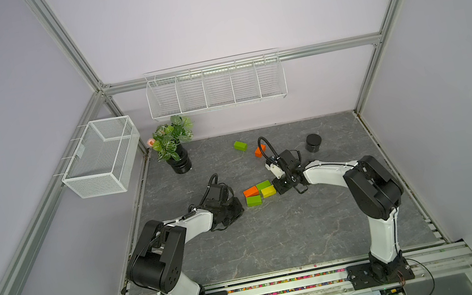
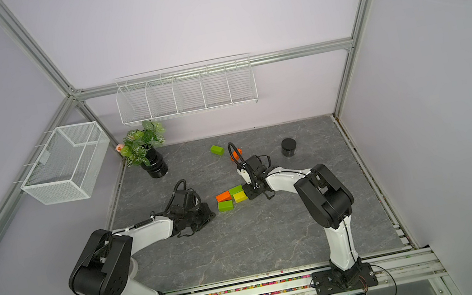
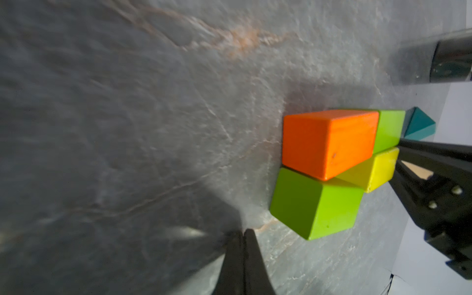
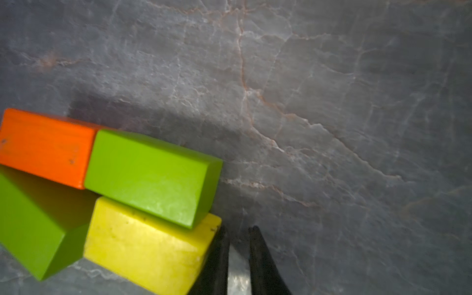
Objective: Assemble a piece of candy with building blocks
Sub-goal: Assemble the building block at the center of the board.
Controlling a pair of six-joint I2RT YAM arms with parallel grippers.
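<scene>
Four building blocks lie packed together mid-table: an orange brick (image 1: 250,191), a green brick (image 1: 263,185), a yellow brick (image 1: 268,191) and a second green brick (image 1: 254,200). A loose green brick (image 1: 240,146) and a loose orange brick (image 1: 260,151) lie farther back. A teal triangle (image 3: 419,125) shows beyond the cluster only in the left wrist view. My right gripper (image 4: 238,229) stands at the yellow brick's (image 4: 150,245) end, one finger against it, jaws a narrow gap apart with nothing between. My left gripper (image 3: 242,232) is shut and empty, just left of the cluster.
A black round jar (image 1: 313,142) stands at the back right. A potted plant (image 1: 175,146) sits at the back left corner. White wire baskets (image 1: 101,155) hang on the left and back walls. A tan patch (image 3: 416,171) shows behind the right gripper's fingers.
</scene>
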